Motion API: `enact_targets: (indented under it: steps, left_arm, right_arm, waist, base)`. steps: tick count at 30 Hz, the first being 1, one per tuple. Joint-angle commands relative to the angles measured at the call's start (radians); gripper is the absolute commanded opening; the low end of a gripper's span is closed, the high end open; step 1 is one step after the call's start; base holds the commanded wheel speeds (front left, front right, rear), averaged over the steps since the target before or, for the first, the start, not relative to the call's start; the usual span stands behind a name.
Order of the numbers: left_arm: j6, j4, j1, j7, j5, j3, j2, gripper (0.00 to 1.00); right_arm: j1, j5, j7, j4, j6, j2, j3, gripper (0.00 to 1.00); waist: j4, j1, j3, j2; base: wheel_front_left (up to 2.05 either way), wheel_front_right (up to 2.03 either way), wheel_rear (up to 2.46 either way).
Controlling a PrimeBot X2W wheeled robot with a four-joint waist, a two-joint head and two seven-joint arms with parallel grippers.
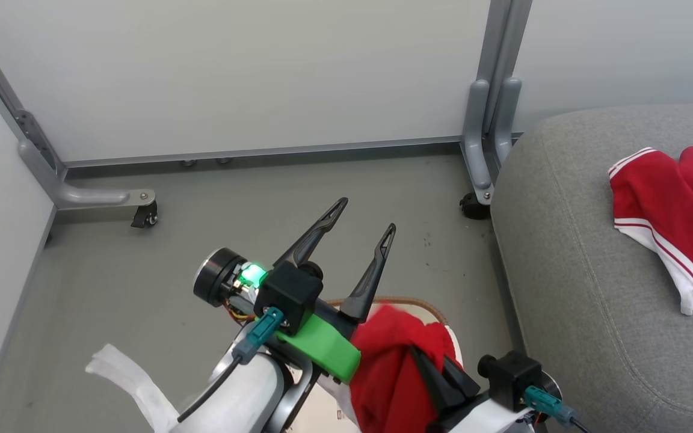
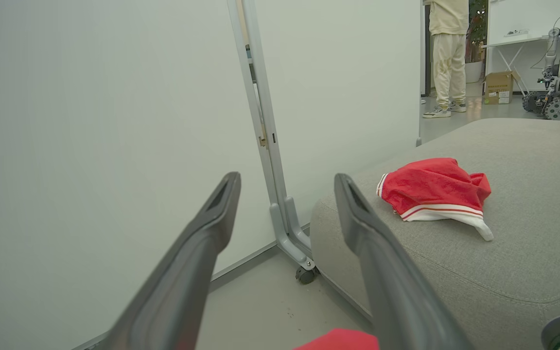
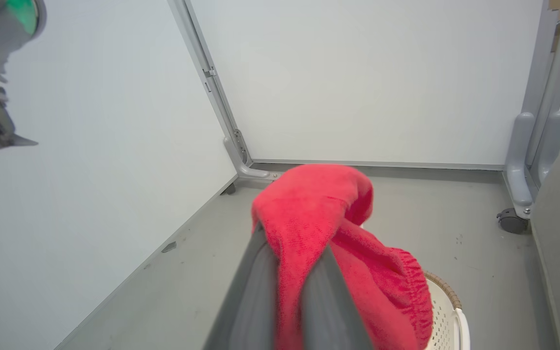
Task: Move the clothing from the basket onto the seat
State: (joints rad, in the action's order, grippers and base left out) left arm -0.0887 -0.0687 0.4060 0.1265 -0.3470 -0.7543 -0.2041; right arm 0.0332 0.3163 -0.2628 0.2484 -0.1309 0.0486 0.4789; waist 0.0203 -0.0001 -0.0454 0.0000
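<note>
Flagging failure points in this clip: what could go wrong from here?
1. The red garment is bunched over the shut right gripper, a fold hanging toward the rim of the basket; it may slip or snag there.
2. The open left gripper stands close beside that cloth, so the swing to the seat could drag it across that arm.
3. Released near the seat's rounded edge, it might slide to the floor.

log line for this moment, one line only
left pincer: open, empty | right pincer: shut on red garment, over basket | other garment: on seat
</note>
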Motion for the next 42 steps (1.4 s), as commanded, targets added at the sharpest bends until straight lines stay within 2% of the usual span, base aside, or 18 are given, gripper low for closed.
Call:
enact_targets:
  steps: [1,13,22,32,36,42]
  left_arm:
    - [0.000,-0.006,0.014,0.006,0.001,0.000,-0.006,1.00]
    - [-0.006,-0.061,-0.019,0.016,-0.037,0.008,-0.006,1.00]
    - [-0.014,-0.121,-0.053,0.065,-0.052,0.024,-0.023,1.00]
    - [-0.011,-0.148,-0.104,0.115,-0.061,0.047,-0.066,1.00]
    - [-0.027,-0.156,-0.123,0.125,-0.049,0.060,-0.084,1.00]
    - [-0.031,-0.150,-0.166,0.138,-0.054,0.088,-0.083,1.00]
  right_arm:
    - [-0.008,0.001,-0.003,-0.006,0.000,0.003,-0.004,0.00]
    - [0.010,-0.029,-0.003,-0.011,0.000,0.003,-0.034,0.00]
    - [0.030,-0.059,-0.003,-0.052,0.000,0.003,-0.060,0.00]
    - [0.019,-0.079,-0.003,-0.107,0.000,0.003,-0.106,0.00]
    - [0.008,-0.079,-0.003,-0.132,0.000,0.003,-0.139,0.00]
    - [-0.016,-0.106,-0.003,-0.181,0.000,0.003,-0.196,0.00]
  waist:
    - [0.000,0.0001,0.002,0.0000]
    - [-0.001,0.0001,0.007,0.0000]
    - [-0.027,0.0001,0.023,0.0000]
    - [-0.104,0.0001,0.053,0.0000]
    - [-0.152,0.0001,0.066,0.0000]
    - [-0.239,0.0001,0.081,0.0000]
  base:
    - [0.00,0.00,0.00]
    - [0.00,0.00,0.00]
    - [0.00,0.00,0.00]
    - [0.00,0.00,0.00]
    - [0.00,0.00,0.00]
    - [0.00,0.00,0.00]
